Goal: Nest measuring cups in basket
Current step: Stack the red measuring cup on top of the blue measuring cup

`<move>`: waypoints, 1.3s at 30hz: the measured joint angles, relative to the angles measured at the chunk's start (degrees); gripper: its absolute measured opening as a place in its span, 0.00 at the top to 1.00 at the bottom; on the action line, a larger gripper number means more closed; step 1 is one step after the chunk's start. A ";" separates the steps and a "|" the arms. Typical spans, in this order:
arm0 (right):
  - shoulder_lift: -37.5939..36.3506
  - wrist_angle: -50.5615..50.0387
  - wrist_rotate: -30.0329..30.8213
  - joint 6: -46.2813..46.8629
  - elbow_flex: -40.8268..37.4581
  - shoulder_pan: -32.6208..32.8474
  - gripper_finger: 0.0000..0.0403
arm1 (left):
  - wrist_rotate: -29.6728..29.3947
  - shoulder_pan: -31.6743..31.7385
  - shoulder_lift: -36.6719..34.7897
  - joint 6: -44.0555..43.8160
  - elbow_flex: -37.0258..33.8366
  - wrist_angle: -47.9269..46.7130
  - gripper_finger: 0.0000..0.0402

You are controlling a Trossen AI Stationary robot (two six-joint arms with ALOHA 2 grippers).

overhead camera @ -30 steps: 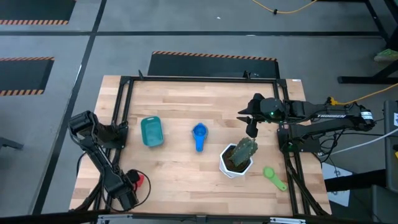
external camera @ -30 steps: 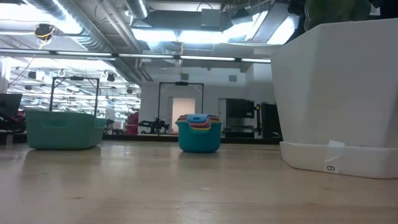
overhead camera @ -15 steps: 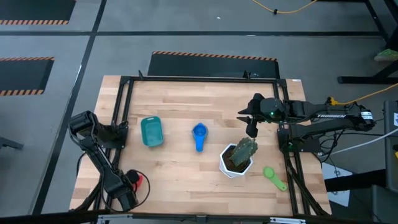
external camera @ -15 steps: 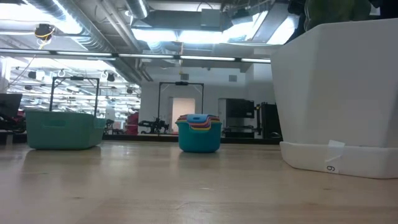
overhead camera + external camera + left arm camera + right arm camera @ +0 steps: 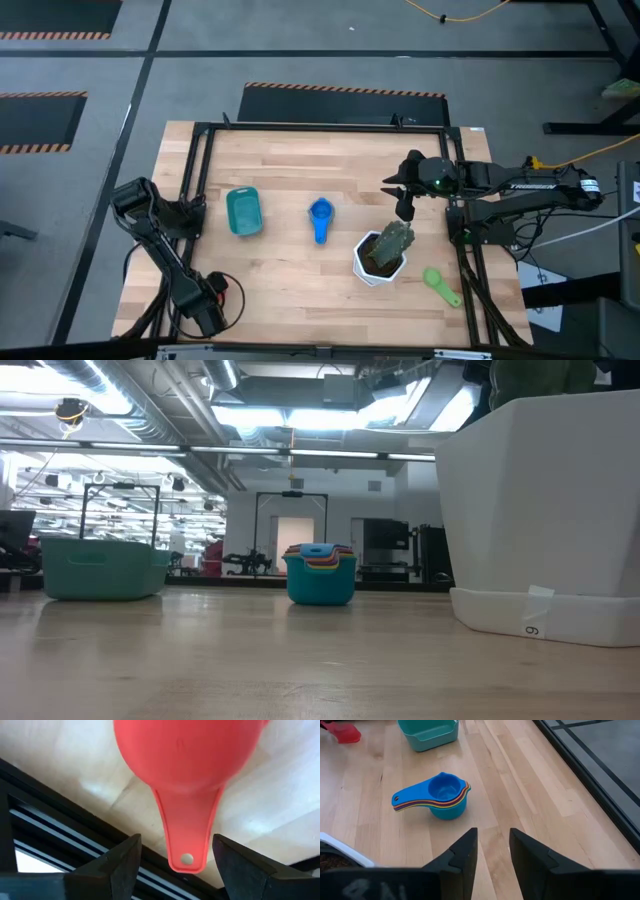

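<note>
the left gripper (image 5: 172, 855) hangs with fingers apart on either side of the red cup's (image 5: 187, 757) handle at the table's near left corner, the right gripper (image 5: 492, 852) waits slightly parted, and the nested cups (image 5: 320, 218) sit beside the teal basket (image 5: 243, 212).

Red cup (image 5: 187, 757) bowl cut off
</note>
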 joint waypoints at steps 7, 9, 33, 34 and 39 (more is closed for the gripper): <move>0.00 0.00 0.00 0.20 -0.02 -0.02 0.71 | -0.35 -1.51 -0.05 -0.35 0.02 3.02 0.41; 0.00 -0.01 0.00 0.24 -0.02 0.00 0.71 | -1.64 -1.93 -0.13 -1.04 0.02 3.77 0.41; 0.00 0.00 -1.44 0.03 -0.02 0.00 0.71 | 0.29 -1.92 -0.09 -4.55 0.13 4.11 0.40; 0.00 0.01 -1.44 0.02 -0.02 0.00 0.71 | 0.37 -1.89 -0.08 -4.59 0.13 4.02 0.40; 0.00 -0.01 -1.44 -0.07 0.00 0.00 0.71 | 0.22 -1.77 -0.07 -6.54 0.22 1.64 0.40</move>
